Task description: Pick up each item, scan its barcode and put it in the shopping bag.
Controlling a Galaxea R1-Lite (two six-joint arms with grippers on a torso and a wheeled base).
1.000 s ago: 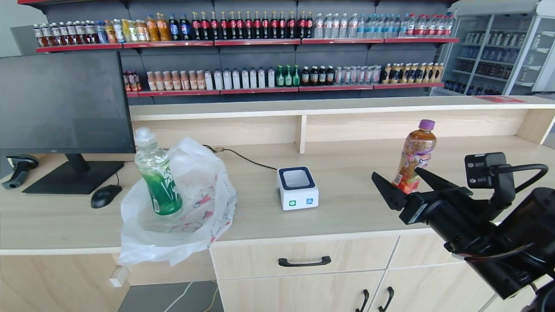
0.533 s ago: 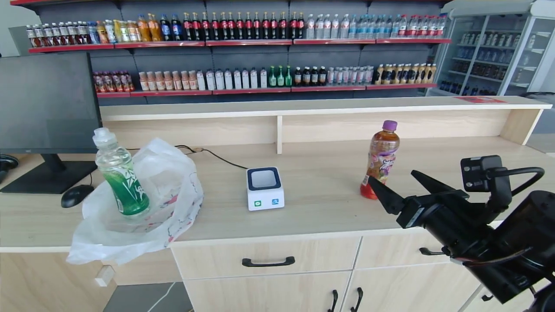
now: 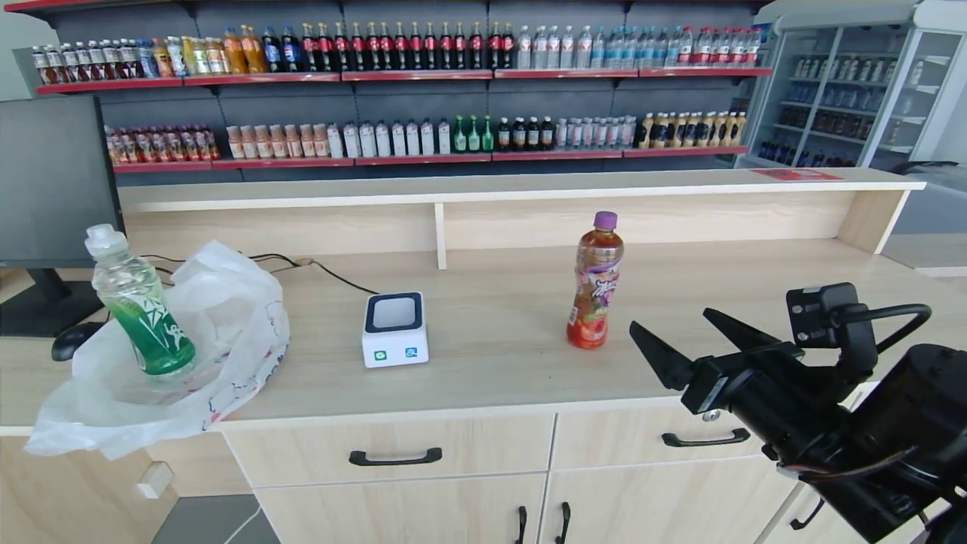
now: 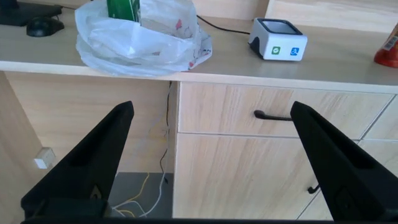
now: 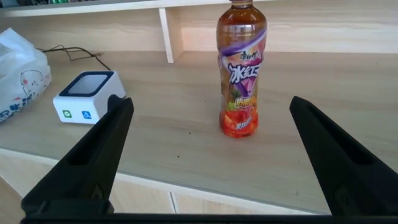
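The purple-capped tea bottle [image 3: 595, 283] stands upright on the surface [image 3: 491, 363], a little ahead of the right claw [image 3: 670, 319]. It is in line with the gap between the claw's spread fingers and touches neither. Farther off to that claw's left sits the white scanner [image 3: 394, 329], and beyond it the shopping bag [image 3: 234, 317] with a green bottle [image 3: 140, 306] leaning inside. The left claw [image 4: 211, 106], also spread wide and empty, hangs in front of the surface edge, facing the drawer fronts [image 4: 236, 115]. The bag lies ahead of it.
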